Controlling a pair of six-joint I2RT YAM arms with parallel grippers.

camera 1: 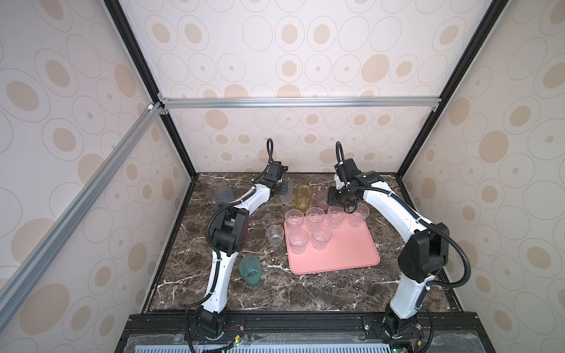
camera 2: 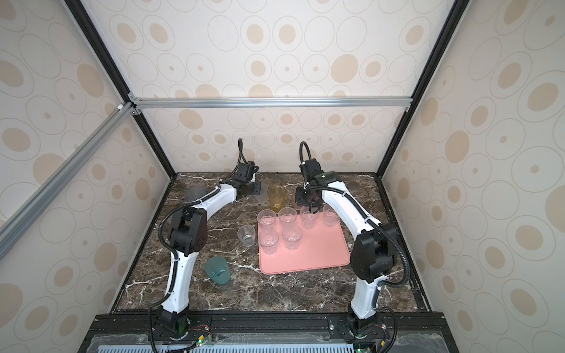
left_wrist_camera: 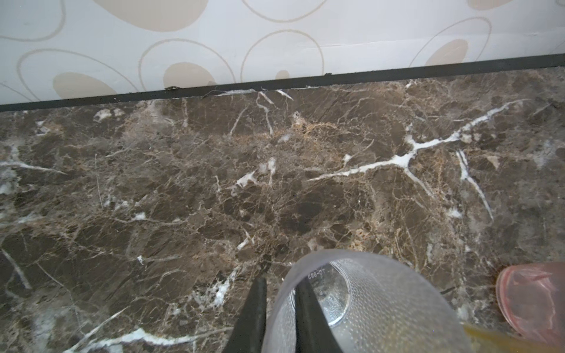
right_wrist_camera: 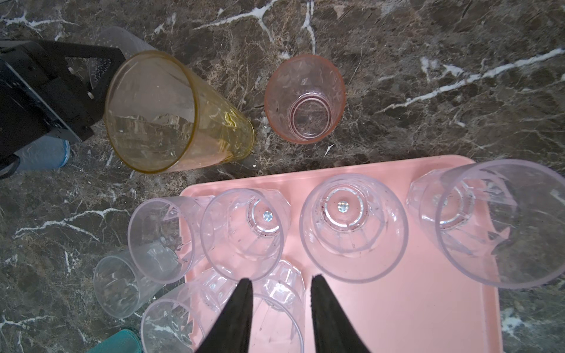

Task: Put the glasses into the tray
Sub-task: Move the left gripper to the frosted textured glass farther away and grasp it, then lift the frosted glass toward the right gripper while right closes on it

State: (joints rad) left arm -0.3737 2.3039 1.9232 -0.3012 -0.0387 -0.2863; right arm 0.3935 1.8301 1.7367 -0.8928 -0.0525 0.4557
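**Left claw closing on a frosted glass, six clear ones on the tray**

Nearest us, a teal glass (camera 1: 250, 270) seems to lie on its side on the marble bench (camera 1: 305, 290); the right wrist view cuts it off at the edge. Beyond it a short clear glass (camera 1: 275, 235) stands on the bench just beside the tray (camera 1: 345, 253). The tray is a flat salmon-pink rectangle with rounded corners and a low rim, lying right of the bench's middle. Six clear glasses (camera 1: 315, 217) stand upright on its far half, two in front and four behind. The right claw (right_wrist_camera: 281, 278) hangs over them, jaws partly apart with nothing between.

Past the tray stand an amber glass (camera 1: 303, 197) and a pink glass (camera 1: 321, 198), the pink one half hidden behind that claw in both top views. The left claw (left_wrist_camera: 280, 281) is closing on the wall of a frosted glass (left_wrist_camera: 382, 305), one finger inside and one outside. In both top views we make that glass out only as a pale smudge. At the far left, a blue-grey glass (camera 1: 223, 195) is partly covered by the left arm (camera 1: 244, 201).
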